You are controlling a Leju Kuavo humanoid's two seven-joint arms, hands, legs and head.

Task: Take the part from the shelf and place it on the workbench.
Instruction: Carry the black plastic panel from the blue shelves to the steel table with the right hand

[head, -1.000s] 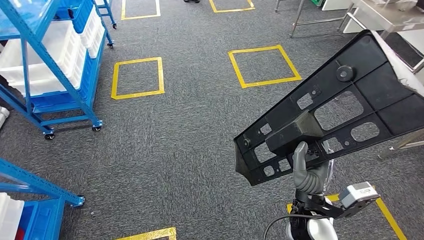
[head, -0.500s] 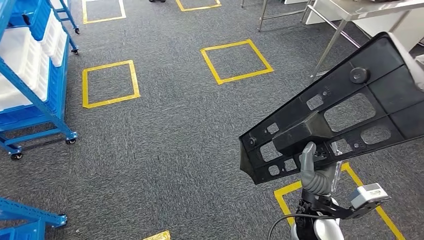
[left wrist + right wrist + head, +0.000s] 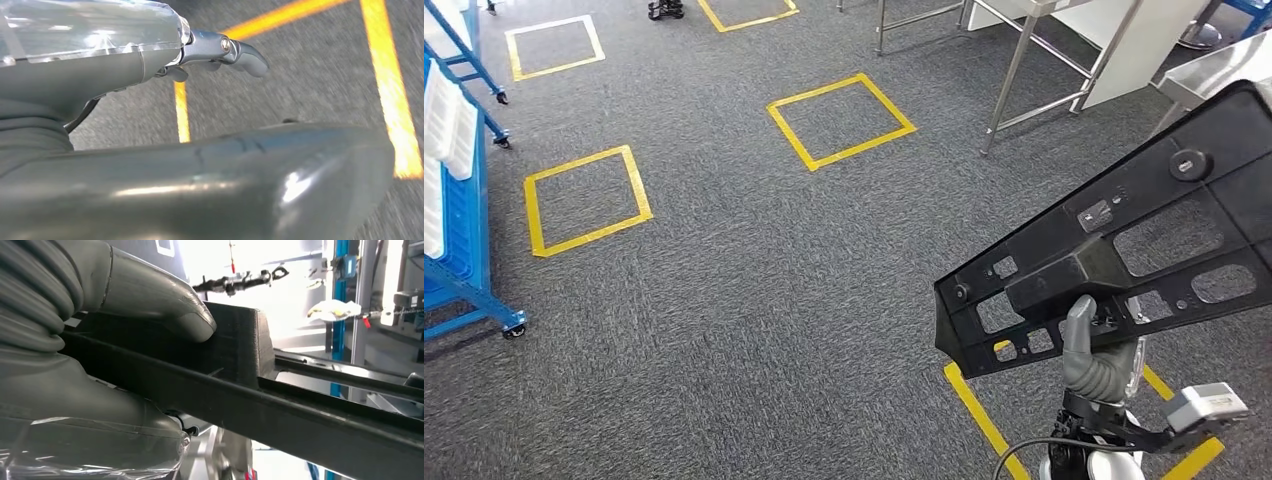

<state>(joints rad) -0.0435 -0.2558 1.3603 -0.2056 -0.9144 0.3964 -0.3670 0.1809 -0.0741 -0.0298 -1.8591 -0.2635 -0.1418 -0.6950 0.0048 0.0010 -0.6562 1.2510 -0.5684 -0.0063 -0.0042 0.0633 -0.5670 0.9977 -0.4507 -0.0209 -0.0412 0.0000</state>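
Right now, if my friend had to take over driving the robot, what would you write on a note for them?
Right hand: grips the black part from below, thumb pressed on its raised block, holding it up in the air over the grey carpet.
Left hand: holds nothing, fingers open, hanging over the floor with yellow tape lines.
Done: the part is off the blue shelf, which stands away at the far left.
Left: carry the part to the steel workbench at the upper right and set it down there.
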